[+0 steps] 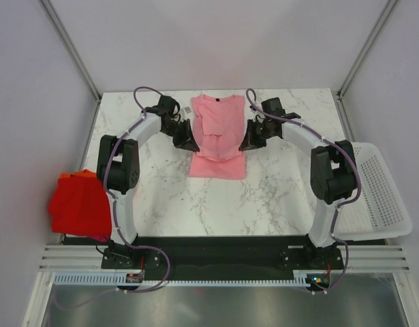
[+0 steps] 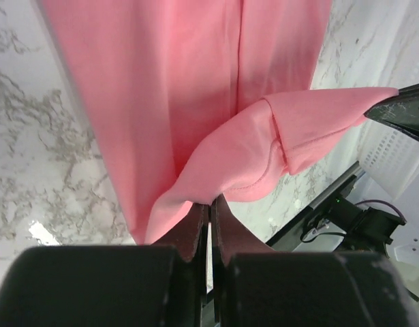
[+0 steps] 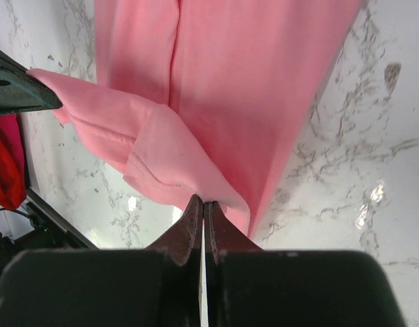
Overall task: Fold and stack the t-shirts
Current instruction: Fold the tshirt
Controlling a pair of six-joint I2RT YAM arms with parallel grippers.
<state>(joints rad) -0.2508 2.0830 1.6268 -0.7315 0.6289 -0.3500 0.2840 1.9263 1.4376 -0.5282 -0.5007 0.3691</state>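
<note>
A light pink t-shirt [image 1: 217, 136] lies lengthwise at the table's far middle, its sides folded in. My left gripper [image 1: 191, 142] is shut on its left edge and my right gripper [image 1: 246, 142] on its right edge, both lifting a fold of the lower part above the table. The left wrist view shows the pinched pink cloth [image 2: 250, 153] at my fingertips [image 2: 210, 202]. The right wrist view shows the same cloth [image 3: 175, 150] at my fingertips [image 3: 203, 201]. A folded red t-shirt [image 1: 80, 206] lies on an orange one [image 1: 71, 176] at the left edge.
A white perforated plastic basket [image 1: 379, 194] stands at the table's right edge beside the right arm. Bare marble table [image 1: 216, 204] lies between the pink shirt and the arm bases. White walls and metal posts enclose the back.
</note>
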